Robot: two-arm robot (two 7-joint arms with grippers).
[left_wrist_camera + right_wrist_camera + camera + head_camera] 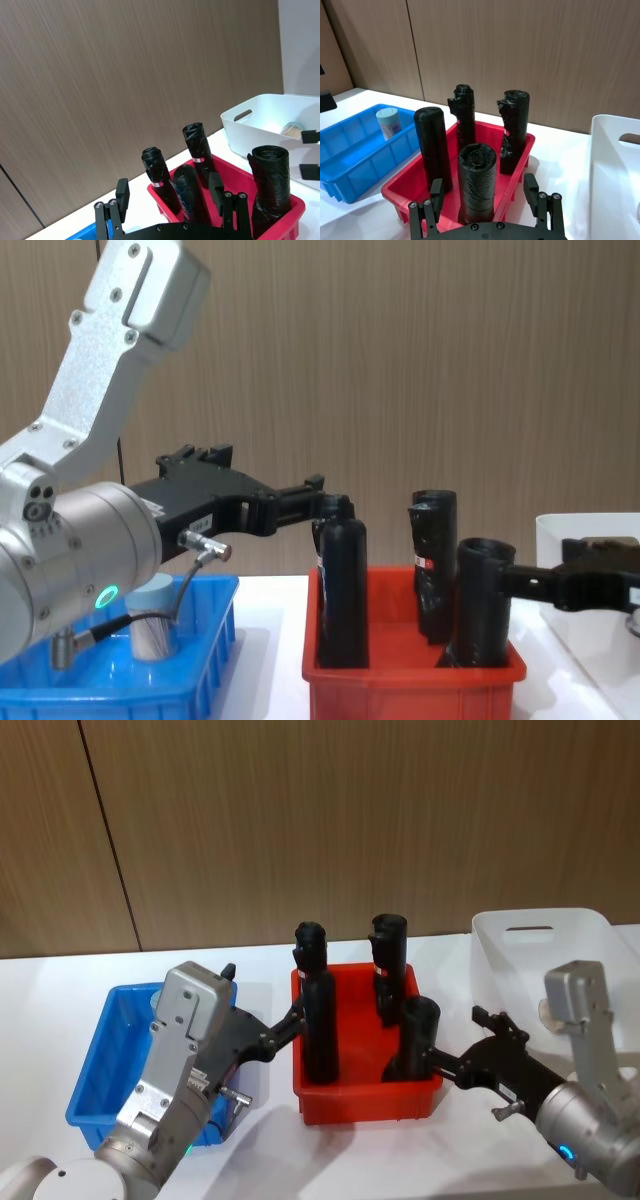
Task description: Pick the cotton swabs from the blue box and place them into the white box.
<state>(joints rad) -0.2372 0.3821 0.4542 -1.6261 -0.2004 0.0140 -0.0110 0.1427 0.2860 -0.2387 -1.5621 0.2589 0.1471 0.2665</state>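
We see three bins in a row on the white table (60, 990), with a wood-panelled wall behind. On the robot's left sits the blue box (105, 1060). One cotton swab tub (388, 124), clear with a pale blue lid, stands upright inside it near one end; the chest view shows the same tub (152, 618) rising above the blue rim.

In the middle stands the red bin (365, 1090), holding four tall black rolls (476, 182), all upright. One roll is at the front on the robot's right, one at the front left, and two stand toward the back.

On the right is the white box (540, 935), translucent, with an oval handle cutout near its rim. From the left wrist view we can make out another cotton swab tub (291, 130) lying inside it.

The left gripper (292, 1017) hangs above the gap between the blue box and the red bin, close to the front left roll. Its fingers are spread apart and hold nothing. The right gripper (455, 1065) hovers at the red bin's right side, just beside the front right roll. Its fingers are likewise parted and empty.
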